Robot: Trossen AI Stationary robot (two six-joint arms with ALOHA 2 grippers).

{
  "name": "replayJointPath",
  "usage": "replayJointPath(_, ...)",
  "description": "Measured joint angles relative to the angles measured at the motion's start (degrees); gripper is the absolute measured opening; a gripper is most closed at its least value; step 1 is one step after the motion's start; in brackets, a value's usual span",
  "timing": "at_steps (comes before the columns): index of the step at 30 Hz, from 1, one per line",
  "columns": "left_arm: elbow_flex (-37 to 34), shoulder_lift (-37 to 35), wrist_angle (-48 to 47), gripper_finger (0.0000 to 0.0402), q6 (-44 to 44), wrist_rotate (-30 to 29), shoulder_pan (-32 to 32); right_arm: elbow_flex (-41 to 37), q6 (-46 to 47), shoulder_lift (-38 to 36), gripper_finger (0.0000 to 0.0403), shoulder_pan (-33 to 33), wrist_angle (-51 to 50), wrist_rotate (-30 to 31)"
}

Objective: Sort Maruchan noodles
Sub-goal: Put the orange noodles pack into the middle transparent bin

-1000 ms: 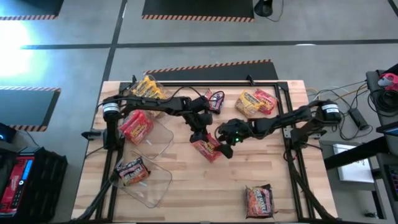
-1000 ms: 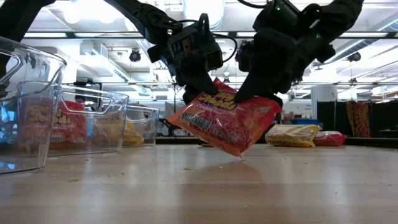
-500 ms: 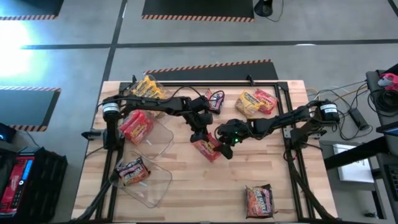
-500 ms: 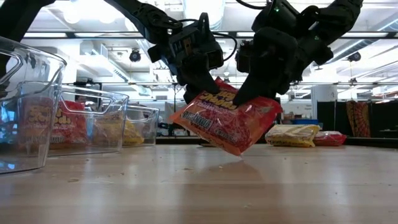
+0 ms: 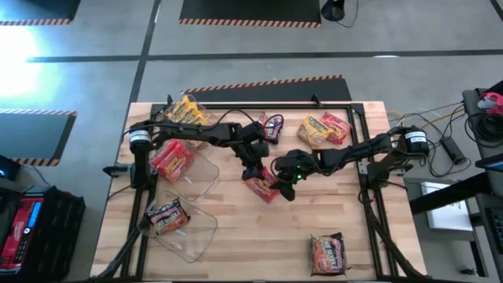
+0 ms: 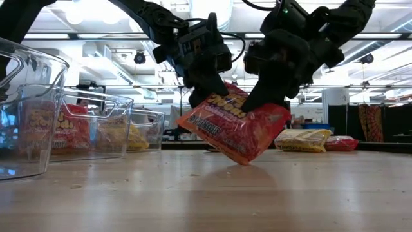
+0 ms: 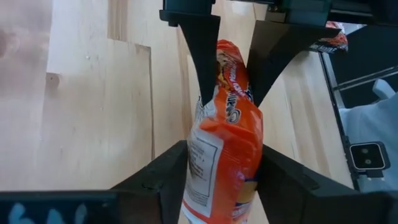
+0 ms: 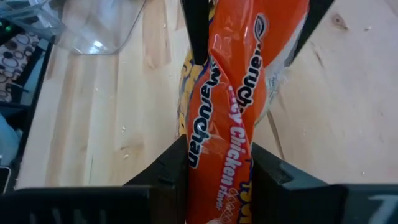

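Observation:
An orange Maruchan noodle packet point(image 6: 235, 129) hangs tilted at mid-table between both grippers. My left gripper point(image 5: 253, 173) has its left upper part and my right gripper point(image 5: 281, 174) its right upper part; the right one is shut on it, the left one is opening. In the low view its lowest corner point(image 6: 243, 161) is at the tabletop; I cannot tell whether it touches. Three clear bins at the table's left hold a yellow packet point(image 5: 187, 112), a red one point(image 5: 171, 159) and a dark one point(image 5: 167, 216). My left gripper point(image 7: 222, 149) has the packet's two flat faces point(image 7: 205, 186) between its two fingers, at the packet's upper left end. The fingers slant down from above. The packet stands on edge and tilts down toward the table's right. My right gripper point(image 8: 219, 146) pinches the same packet by its two flat faces point(image 8: 217, 168), at its upper right end, opposite my left gripper's fingers point(image 8: 194, 37). Its fingers slant down from above. The packet hangs below them.
Loose packets lie on the wood: a dark one point(image 5: 273, 126) just beyond the grippers, a yellow and a red one point(image 5: 324, 128) at the far right, and one point(image 5: 328, 251) near the front right edge. Bare tabletop point(image 5: 259, 236) lies in front of the grippers.
The orange packet has tipped a little steeper between the two grippers, and its lowest corner has come down toward the tabletop. Both arms have stayed almost where they were.

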Motion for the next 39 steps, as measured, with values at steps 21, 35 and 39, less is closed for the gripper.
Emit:
replayJointPath(21, 3.85, -2.87, -8.19, 0.0178, 7.30, -5.97, 0.63, 0.15, -21.97, -0.70, 0.0095, -6.54, -6.37, -0.65)
replayJointPath(35, -36.17, -29.71, 41.57, 0.0178, -16.23, -22.95, -4.80, 6.84, -29.56, -2.86, 0.0095, -6.92, -15.82, 0.37)
replayJointPath(39, -42.87, -29.03, 60.26, 0.0178, -21.28, -23.18, -5.80, 9.31, -31.49, -2.80, 0.0095, -5.92, -18.92, 0.22)
